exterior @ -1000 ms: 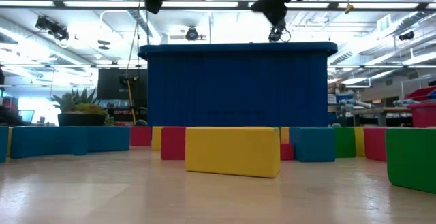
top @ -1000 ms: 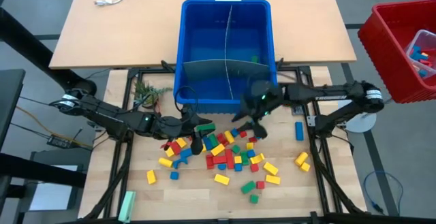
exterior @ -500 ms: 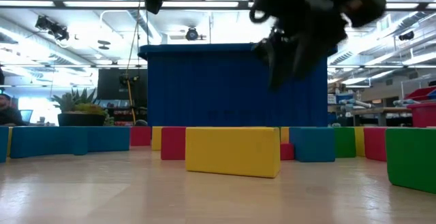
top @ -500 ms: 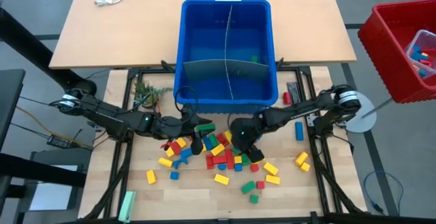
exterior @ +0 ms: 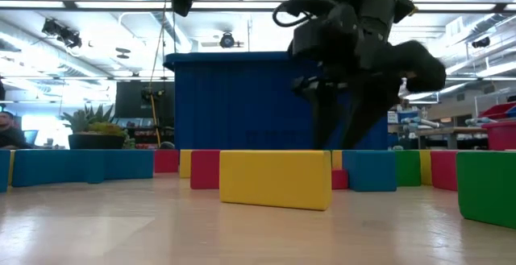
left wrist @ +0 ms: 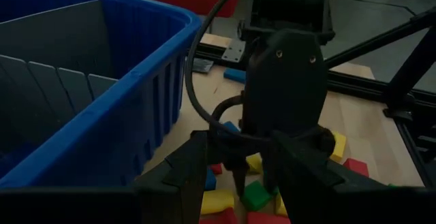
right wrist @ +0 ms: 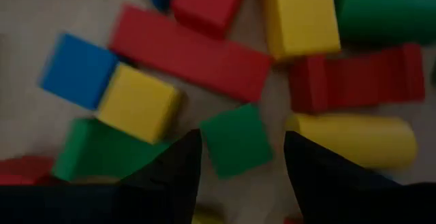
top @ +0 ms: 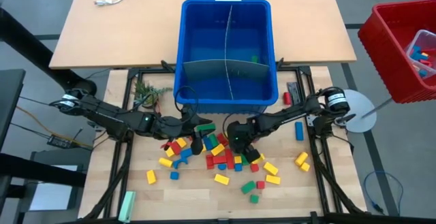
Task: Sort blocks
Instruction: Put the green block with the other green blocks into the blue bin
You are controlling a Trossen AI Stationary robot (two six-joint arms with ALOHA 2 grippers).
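We judge this the reach for a pick; our right gripper (right wrist: 235,159) hangs over the blocks (top: 225,157) heaped on the bench just in front of the blue bin (top: 228,91), fingers apart astride a small green cube (right wrist: 236,141); next we must drop and close squarely; our left gripper (top: 197,140) waits beside the bin, fingers apart, empty; the bricks are small, glossy, jumbled red, yellow, green, blue.
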